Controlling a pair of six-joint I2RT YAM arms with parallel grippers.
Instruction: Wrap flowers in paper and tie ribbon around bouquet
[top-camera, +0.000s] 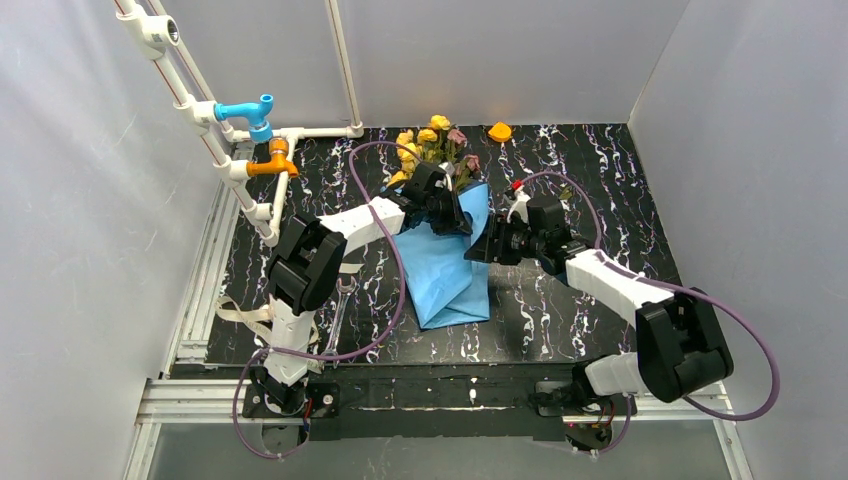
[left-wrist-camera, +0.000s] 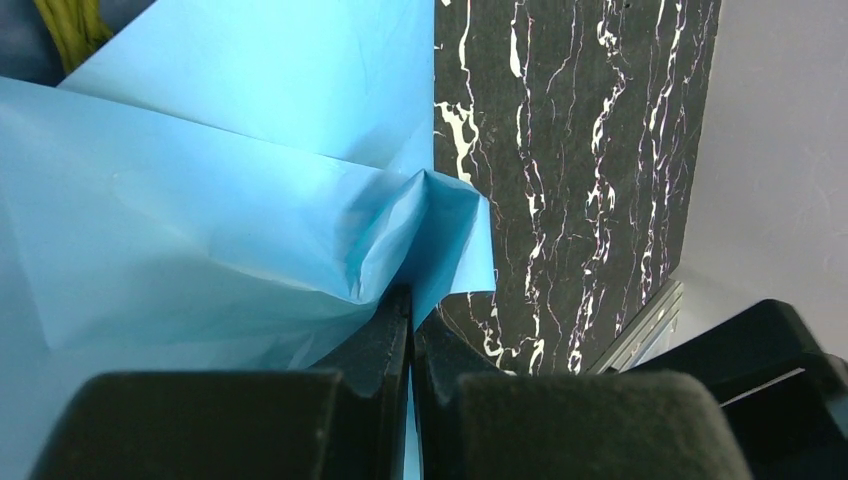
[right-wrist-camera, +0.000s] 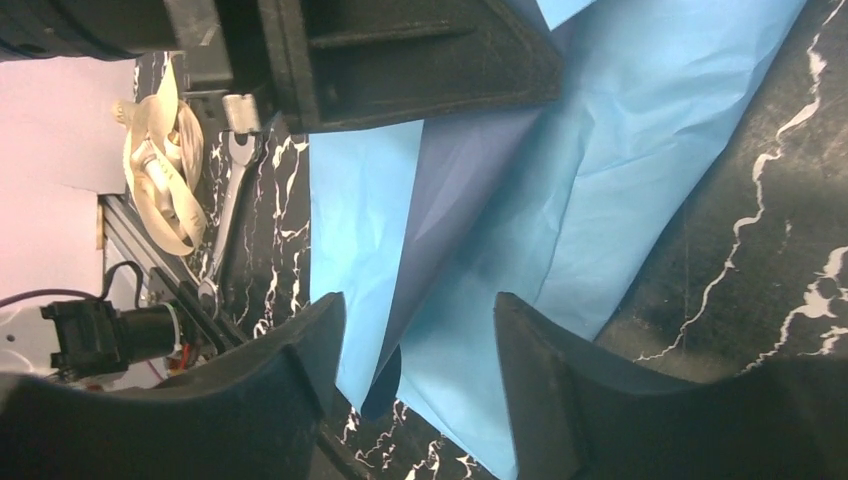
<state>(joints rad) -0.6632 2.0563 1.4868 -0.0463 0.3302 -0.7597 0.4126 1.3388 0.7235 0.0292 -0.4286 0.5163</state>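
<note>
At centre frame the paper (top-camera: 445, 275), folded below the flowers (top-camera: 432, 143), is clenched at 1 pleat in the left gripper's (left-wrist-camera: 411, 305) jaws; its overlapping edge is best pinched flat by the right gripper (right-wrist-camera: 418, 315), jaws released.

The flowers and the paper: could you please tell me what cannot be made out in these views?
The flowers: stems hidden in the top view beneath the paper and left hand.
The ribbon: top view, partly behind the left arm; ends unclear.
The right hand: right wrist view, open at the paper; contact cannot be told.
</note>
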